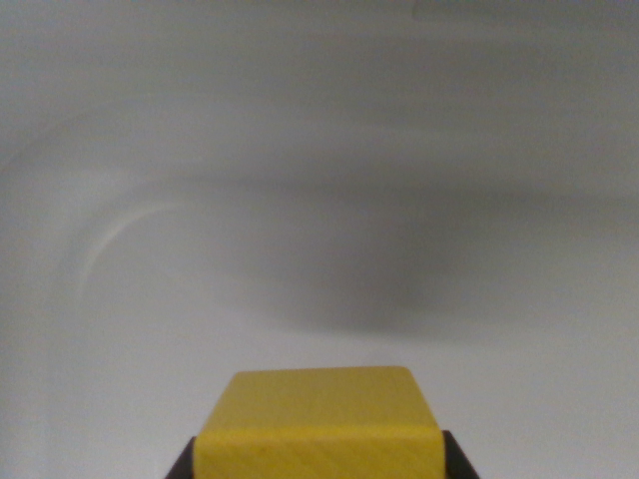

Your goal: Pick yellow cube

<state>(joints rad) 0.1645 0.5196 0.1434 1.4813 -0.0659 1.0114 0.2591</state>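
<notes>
The yellow cube point(321, 424) fills the bottom centre of the wrist view, its top face and front face showing. Dark fingertips point(183, 465) press against both of its lower sides, one at the wrist view's left and one at the right. My gripper point(319, 461) is shut on the cube. The rest of the fingers lie below the frame's edge.
A pale grey-white surface point(319, 150) spreads behind the cube, blurred. A soft dark shadow point(399, 289) lies on it above the cube, and a faint curved mark point(110, 239) shows at the wrist view's left.
</notes>
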